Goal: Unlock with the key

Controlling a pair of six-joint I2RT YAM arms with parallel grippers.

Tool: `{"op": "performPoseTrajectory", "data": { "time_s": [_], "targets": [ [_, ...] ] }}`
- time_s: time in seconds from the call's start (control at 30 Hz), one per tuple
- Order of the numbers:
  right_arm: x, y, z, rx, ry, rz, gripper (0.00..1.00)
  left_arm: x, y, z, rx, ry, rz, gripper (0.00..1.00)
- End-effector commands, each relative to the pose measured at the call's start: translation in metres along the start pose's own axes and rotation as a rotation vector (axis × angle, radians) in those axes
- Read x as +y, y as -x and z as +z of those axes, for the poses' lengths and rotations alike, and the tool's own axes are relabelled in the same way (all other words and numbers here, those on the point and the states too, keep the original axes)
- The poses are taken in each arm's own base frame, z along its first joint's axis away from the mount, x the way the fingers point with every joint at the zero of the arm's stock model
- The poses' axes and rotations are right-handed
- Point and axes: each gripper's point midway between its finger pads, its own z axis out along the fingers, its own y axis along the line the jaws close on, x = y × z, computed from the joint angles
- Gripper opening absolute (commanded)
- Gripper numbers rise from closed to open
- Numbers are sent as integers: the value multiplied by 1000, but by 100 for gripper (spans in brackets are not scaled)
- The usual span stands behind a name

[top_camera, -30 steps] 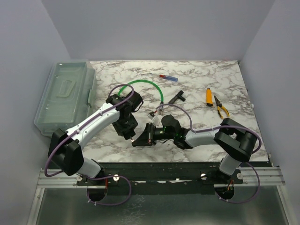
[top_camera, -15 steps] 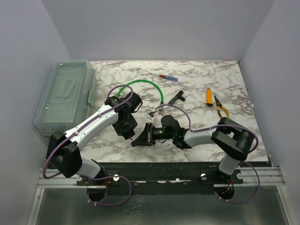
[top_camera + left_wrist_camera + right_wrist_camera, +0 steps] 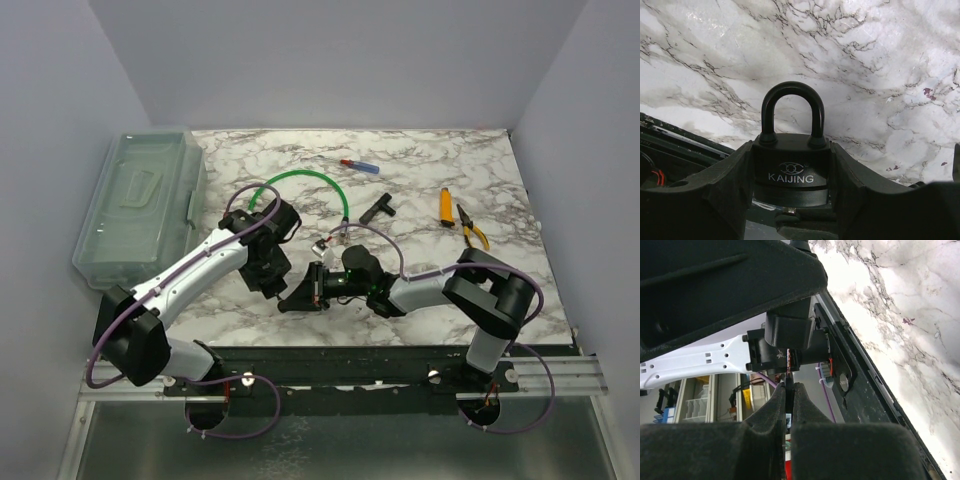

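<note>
Black steel, stamped KAIJING: in the left wrist view the padlock point(image 3: 790, 172) is clamped by its body between the pads of the left pincer point(image 3: 791, 155), whose jaws are held at a middling width by the lock's sides. The shackle stands upright past the fingertips and is seated in the body, so the lock is judged not yet opened. The marble table point(image 3: 865, 75) lies beyond it.

Right wrist view: the right pincer point(image 3: 788, 386) is pinched almost flat. A thin sliver is caught between the pads and is taken to be the key point(image 3: 788, 412); its shape cannot be made out. Just ahead of the fingertips a black block is seen. Whether it is the lock's underside or the other pincer's housing cannot be told.

Top view: both pincers are found tip to tip near the table's front edge. A green cable loop point(image 3: 300, 180) lies behind them, and a clear plastic case point(image 3: 140, 205) well off past the left pincer.

Step judged in hand: the key is being lined up with the keyway. A straight push fully home is called for next, then a turn while the lock is gripped firmly. A skewed entry could jam the key or twist it out of the pads.
</note>
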Motion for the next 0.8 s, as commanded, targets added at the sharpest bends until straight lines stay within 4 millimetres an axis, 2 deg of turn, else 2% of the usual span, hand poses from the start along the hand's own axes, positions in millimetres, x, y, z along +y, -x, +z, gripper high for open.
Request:
{"op": "performPoseTrajectory", "data": {
  "time_s": [0.0,0.47,0.77],
  "targets": [
    [21,5,8,6,80,-21,0,-17,2,-11,-11,-104,-33,0],
    [20,8,12,2,71,5,0,-33,10,-26,-84,-261,-24,0],
    [14,22,12,-43,35,15,0,-32,9,-30,-94,-293,-7,0]
  ]
}}
